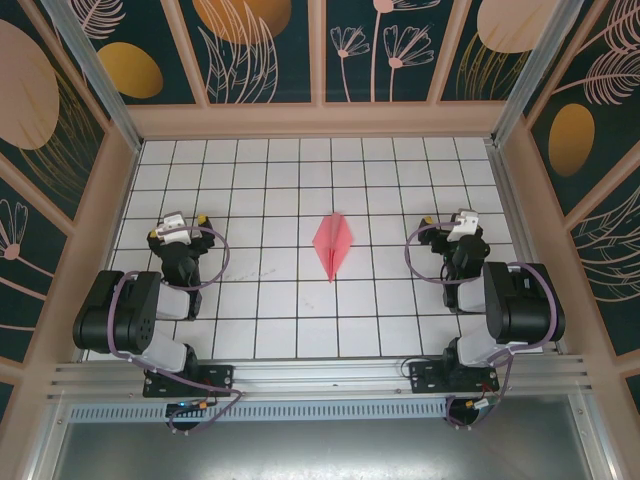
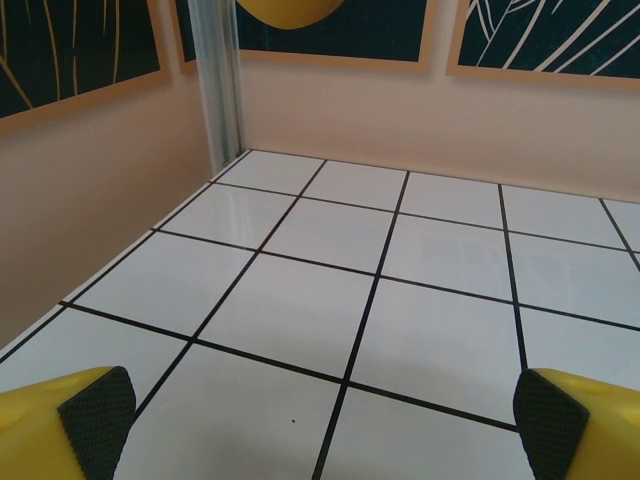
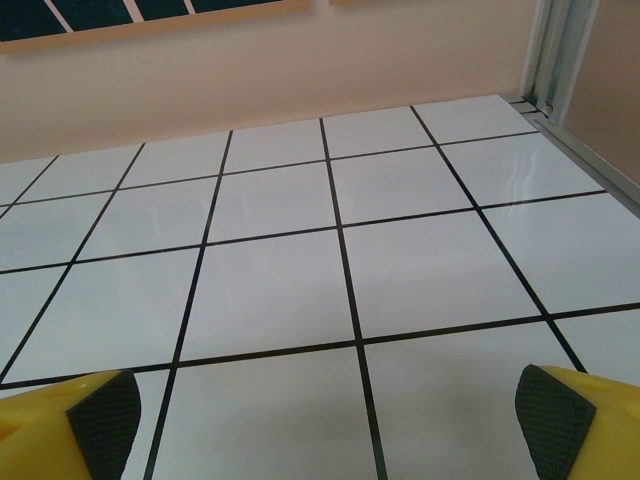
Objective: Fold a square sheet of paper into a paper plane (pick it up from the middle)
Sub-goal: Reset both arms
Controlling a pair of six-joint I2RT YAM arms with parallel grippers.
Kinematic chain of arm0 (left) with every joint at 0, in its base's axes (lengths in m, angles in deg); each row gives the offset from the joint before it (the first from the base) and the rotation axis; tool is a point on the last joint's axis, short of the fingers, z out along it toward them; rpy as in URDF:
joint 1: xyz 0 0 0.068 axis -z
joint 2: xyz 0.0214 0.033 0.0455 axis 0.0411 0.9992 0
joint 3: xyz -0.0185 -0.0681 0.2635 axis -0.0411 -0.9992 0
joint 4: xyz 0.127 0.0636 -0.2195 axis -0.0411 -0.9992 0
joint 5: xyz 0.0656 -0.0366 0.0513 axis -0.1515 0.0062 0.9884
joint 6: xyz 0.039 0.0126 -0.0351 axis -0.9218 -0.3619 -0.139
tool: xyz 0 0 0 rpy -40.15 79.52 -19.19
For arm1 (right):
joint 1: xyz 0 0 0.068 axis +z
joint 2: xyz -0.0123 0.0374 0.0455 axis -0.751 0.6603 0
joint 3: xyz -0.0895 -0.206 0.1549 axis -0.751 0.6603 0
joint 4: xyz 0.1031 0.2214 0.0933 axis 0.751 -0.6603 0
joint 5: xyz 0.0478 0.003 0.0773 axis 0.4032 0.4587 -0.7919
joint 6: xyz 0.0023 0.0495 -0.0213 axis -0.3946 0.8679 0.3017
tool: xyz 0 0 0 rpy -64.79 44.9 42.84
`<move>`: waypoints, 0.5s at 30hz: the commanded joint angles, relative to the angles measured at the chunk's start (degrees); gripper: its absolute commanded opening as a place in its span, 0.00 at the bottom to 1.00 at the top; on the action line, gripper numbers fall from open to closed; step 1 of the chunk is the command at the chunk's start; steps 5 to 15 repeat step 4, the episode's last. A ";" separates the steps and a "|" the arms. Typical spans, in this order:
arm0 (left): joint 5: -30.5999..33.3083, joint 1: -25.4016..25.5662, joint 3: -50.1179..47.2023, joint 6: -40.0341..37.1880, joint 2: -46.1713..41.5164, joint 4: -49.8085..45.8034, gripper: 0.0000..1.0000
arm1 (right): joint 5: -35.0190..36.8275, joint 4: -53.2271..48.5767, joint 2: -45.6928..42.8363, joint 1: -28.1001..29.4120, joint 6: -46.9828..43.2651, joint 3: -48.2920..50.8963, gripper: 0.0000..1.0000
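Your arms are based at the near edge of the tabletop (image 1: 270, 310); left pincer (image 2: 320, 415) and right pincer (image 3: 325, 410) both stand spread, holding nothing. The paper plane (image 1: 333, 243) lies folded at tabletop centre, well apart from both. Judgement: folding looks finished; no further handling seems required.

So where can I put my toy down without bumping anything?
Bare tiles lie between the paper plane and the left gripper, between it and the right gripper, and along the back wall. Crowded near the front, around the arms.
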 commanded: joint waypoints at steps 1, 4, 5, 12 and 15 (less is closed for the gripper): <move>-0.87 -0.33 0.73 0.80 -0.51 2.43 0.99 | 0.25 2.81 0.39 -0.05 0.54 -1.00 0.99; -0.92 -0.33 0.73 0.87 -0.56 2.36 0.99 | 0.15 2.89 0.34 -0.06 0.56 -0.87 0.99; -0.92 -0.33 0.73 0.87 -0.56 2.36 0.99 | 0.15 2.89 0.34 -0.06 0.56 -0.87 0.99; -0.92 -0.33 0.73 0.87 -0.56 2.36 0.99 | 0.15 2.89 0.34 -0.06 0.56 -0.87 0.99; -0.92 -0.33 0.73 0.87 -0.56 2.36 0.99 | 0.15 2.89 0.34 -0.06 0.56 -0.87 0.99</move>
